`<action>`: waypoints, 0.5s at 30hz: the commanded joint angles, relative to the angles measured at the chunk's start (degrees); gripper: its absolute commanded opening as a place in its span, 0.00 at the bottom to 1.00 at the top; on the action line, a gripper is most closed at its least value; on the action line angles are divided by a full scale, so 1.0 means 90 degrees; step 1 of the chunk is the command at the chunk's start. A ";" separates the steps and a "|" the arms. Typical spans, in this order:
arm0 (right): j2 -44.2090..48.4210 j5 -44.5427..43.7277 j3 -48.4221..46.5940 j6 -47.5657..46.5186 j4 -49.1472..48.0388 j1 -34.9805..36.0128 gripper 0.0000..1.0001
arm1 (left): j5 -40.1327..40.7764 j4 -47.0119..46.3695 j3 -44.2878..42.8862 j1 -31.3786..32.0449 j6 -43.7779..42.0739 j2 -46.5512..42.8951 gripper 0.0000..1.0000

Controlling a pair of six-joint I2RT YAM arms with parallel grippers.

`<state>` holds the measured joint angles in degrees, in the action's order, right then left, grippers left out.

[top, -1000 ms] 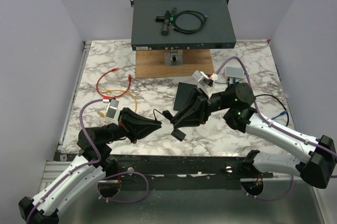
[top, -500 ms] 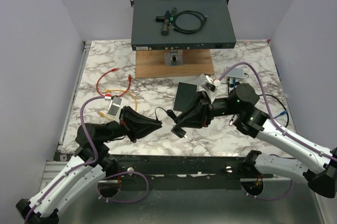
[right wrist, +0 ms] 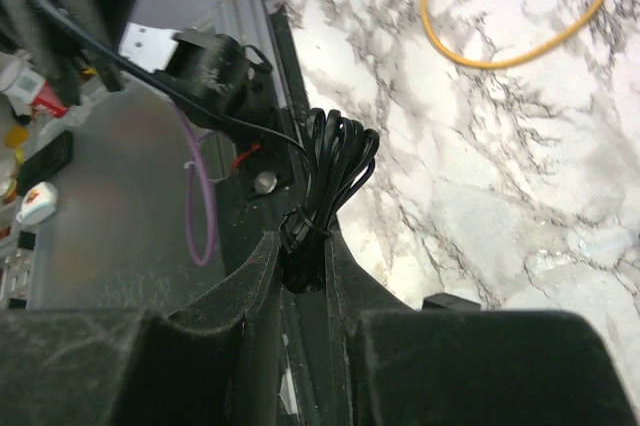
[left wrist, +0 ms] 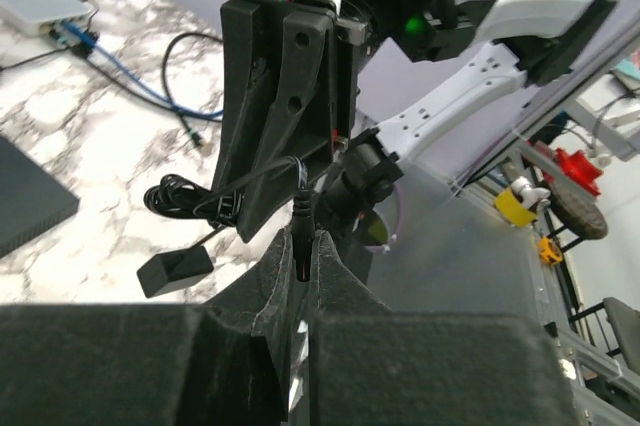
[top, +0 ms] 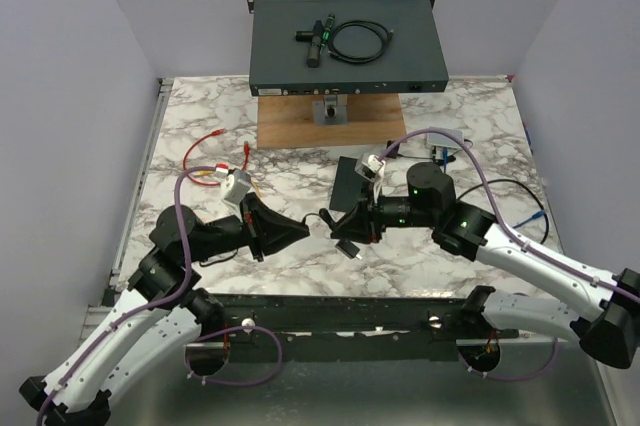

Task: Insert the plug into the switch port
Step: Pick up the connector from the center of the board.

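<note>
The switch point(top: 400, 46) is a dark flat box on a wooden board at the back, with its ports point(top: 330, 92) along the front face. My left gripper point(top: 303, 227) is shut on the thin black plug point(left wrist: 301, 233), which sticks out between its tips. My right gripper point(top: 333, 225) faces it a few centimetres away and is shut on the tied bundle of black cable point(right wrist: 332, 168). The cable's black adapter block point(top: 350, 249) hangs just below the right gripper. Both grippers hover above the marble table's front middle, far from the switch.
A flat black box point(top: 350, 178) lies behind the right gripper. Red cable point(top: 205, 151) and yellow cable point(right wrist: 500, 46) lie at left. A small grey box point(top: 447, 150) with a blue cable point(top: 537, 216) sits at right. A coiled cable point(top: 360, 43) rests on the switch.
The right arm has swung left and lower, bringing its wrist nearer the table's middle. The left arm's wrist has lifted and shifted back. Both grips stay shut, tips still close together.
</note>
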<state>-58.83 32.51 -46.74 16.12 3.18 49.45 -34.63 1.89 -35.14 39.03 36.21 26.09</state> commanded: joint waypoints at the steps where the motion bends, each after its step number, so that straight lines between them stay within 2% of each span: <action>1: -0.0346 -0.0722 0.0105 -0.0073 0.0372 0.0033 0.04 | 0.0082 0.1069 -0.0703 0.0000 -0.0587 0.0507 0.00; 5: -0.0605 -0.0774 0.0121 -0.0009 0.0420 0.0033 0.13 | 0.0067 0.1653 -0.1040 0.0007 -0.0839 0.1048 0.00; 10: -0.0454 -0.1127 0.0063 -0.0053 0.0692 0.0038 0.33 | 0.0208 0.2295 -0.1335 0.0005 -0.1041 0.1350 0.00; 15: -0.0295 -0.1756 -0.0441 -0.0289 0.1468 0.0033 0.44 | 0.0566 0.3167 -0.1752 0.0001 -0.1525 0.1574 0.00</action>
<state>-63.02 22.94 -46.72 15.66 9.56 49.56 -32.84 22.81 -46.78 39.03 27.38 39.40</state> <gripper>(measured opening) 0.410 0.033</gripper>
